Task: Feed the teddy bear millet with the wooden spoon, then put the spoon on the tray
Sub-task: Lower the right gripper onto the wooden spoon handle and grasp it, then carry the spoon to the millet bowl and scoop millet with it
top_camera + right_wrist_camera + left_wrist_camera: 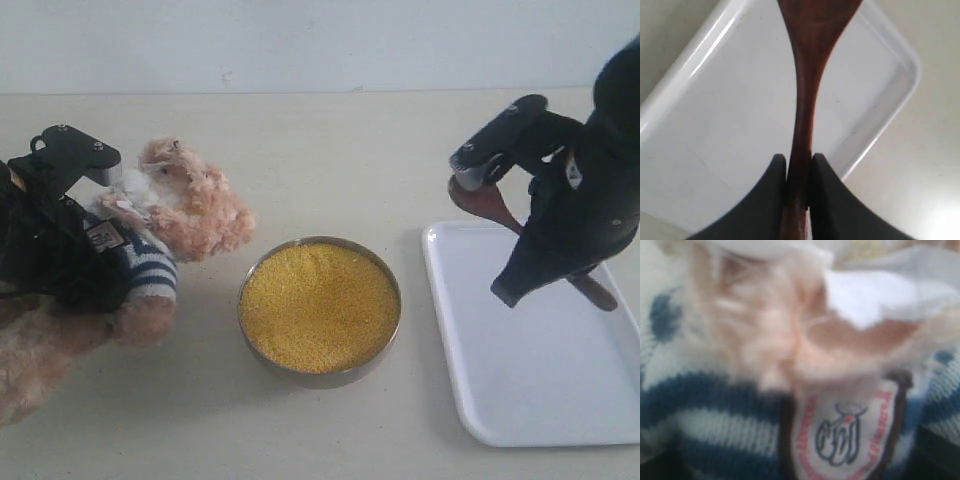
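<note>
The teddy bear (185,205) leans up at the left, its head toward the millet (320,300). My left gripper (95,270) is pressed into its striped torso and grips it, the fingers buried in the plush. The left wrist view is filled by the teddy bear (765,340) and its shield badge (840,435). My right gripper (545,258) hangs over the tray (540,380), shut on the handle of the wooden spoon (485,203). In the right wrist view the right gripper (800,160) clamps the wooden spoon (807,90) above the tray (715,150). I see no grains on the spoon.
The millet fills a round metal bowl (320,378) standing between the bear and the tray on a beige table (330,150). A pale wall runs along the table's far edge.
</note>
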